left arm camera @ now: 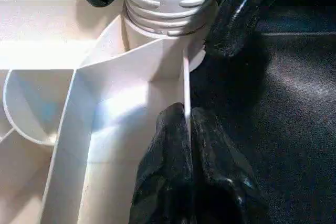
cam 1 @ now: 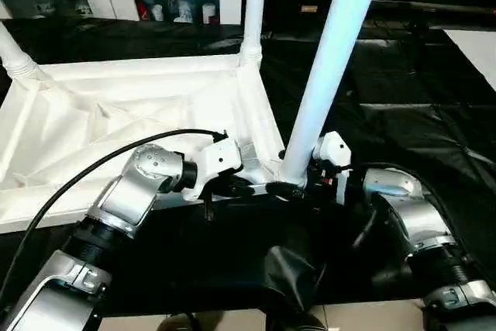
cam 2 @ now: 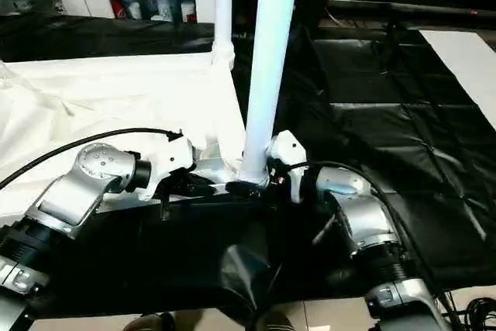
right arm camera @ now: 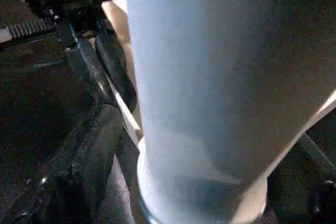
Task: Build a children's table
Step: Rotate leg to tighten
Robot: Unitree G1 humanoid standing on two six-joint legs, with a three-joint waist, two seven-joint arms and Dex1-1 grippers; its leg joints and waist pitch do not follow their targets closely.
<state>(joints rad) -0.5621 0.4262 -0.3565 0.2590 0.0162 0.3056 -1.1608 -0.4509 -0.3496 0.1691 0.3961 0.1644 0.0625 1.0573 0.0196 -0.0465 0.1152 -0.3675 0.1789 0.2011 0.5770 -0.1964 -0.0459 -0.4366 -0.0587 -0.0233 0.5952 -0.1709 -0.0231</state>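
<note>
The children's table tabletop is lying upside down on black sheeting. The left gripper is pinching its rim beside the near corner socket, where the right gripper is clasping a leg. A tilted push risks jamming the leg; two legs beyond are standing clear of it.

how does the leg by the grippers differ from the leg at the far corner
The near leg leans to one side; the far leg stands straight. The right gripper closes round the near leg's base; nothing holds the far leg. Both are white tubes rising from corner sockets of the upturned tabletop.
</note>
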